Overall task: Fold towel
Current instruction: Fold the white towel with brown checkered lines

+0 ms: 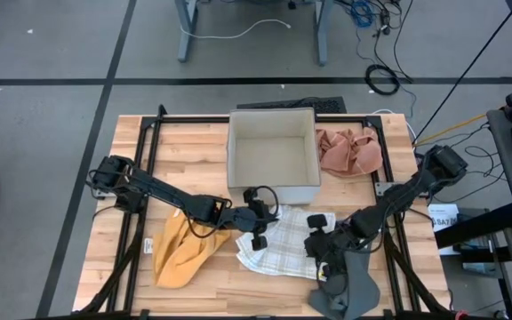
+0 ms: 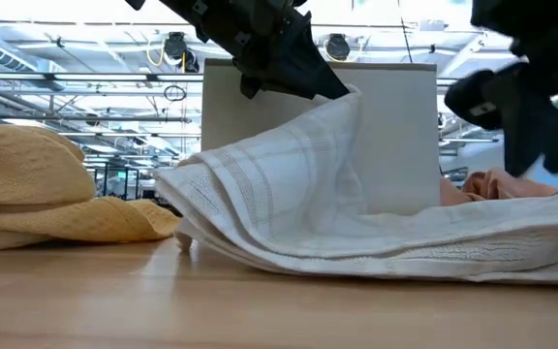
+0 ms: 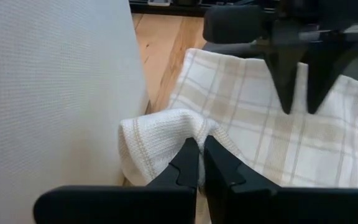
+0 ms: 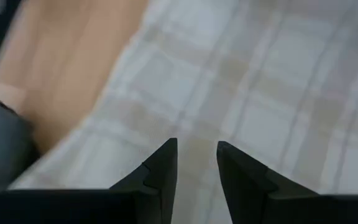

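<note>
Towel [image 3: 166, 127] corner between left fingers [image 3: 185, 163]

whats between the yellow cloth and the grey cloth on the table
The plaid towel lies between the yellow cloth and the grey cloth, with both grippers over it, as the high view shows.

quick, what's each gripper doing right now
Left gripper: shut on a pinched edge of the plaid towel, beside the box.
Right gripper: open, above the towel, holding nothing.

Even overhead light, blurry right wrist view
</note>
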`<state>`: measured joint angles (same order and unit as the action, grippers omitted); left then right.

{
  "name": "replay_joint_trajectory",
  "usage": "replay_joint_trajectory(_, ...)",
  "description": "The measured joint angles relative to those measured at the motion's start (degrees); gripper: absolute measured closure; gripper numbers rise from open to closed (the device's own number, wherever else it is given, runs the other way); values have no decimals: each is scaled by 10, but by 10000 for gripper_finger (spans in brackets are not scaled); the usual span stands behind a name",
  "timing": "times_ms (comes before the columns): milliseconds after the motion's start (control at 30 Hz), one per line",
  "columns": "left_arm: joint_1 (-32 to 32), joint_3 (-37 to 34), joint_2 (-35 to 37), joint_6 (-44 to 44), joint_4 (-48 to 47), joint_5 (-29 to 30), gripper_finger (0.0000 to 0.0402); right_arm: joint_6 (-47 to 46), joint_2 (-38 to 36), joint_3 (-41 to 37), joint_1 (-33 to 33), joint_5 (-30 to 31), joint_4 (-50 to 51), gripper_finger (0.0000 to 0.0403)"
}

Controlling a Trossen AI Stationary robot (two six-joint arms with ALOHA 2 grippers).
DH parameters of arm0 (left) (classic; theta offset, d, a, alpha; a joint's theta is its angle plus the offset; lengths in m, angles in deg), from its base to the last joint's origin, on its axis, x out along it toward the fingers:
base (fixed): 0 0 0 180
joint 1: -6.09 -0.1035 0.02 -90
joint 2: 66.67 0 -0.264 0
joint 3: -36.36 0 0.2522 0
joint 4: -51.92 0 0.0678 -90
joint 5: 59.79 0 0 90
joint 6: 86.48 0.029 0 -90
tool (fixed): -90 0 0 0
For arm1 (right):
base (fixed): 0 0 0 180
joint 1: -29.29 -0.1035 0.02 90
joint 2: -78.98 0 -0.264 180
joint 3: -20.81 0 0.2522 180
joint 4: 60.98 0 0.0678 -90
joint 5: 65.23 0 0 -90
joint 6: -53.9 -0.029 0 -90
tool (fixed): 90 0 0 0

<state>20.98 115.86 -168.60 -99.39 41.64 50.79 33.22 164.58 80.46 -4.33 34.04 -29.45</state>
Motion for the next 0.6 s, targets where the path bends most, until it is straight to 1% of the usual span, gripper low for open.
replay_joint_trajectory(133, 0, 0, 0, 0, 0, 2, 391, -12, 35, 0, 0, -1, 7, 300)
replay_joint_trajectory(267, 0, 0, 0, 0, 0, 13, 391, -6, 85, 0, 5, -2, -14, 300)
replay_joint_trajectory(467, -7, 0, 0, -1, -4, 21, 391, 26, 148, 3, 25, 2, -122, 300)
replay_joint_trajectory(533, -7, 1, 0, -1, -18, 33, 391, 35, 158, 3, 33, 1, -159, 300)
replay_joint_trajectory(600, -8, 10, 0, -3, -53, 47, 392, 44, 163, 2, 39, -1, -184, 300)
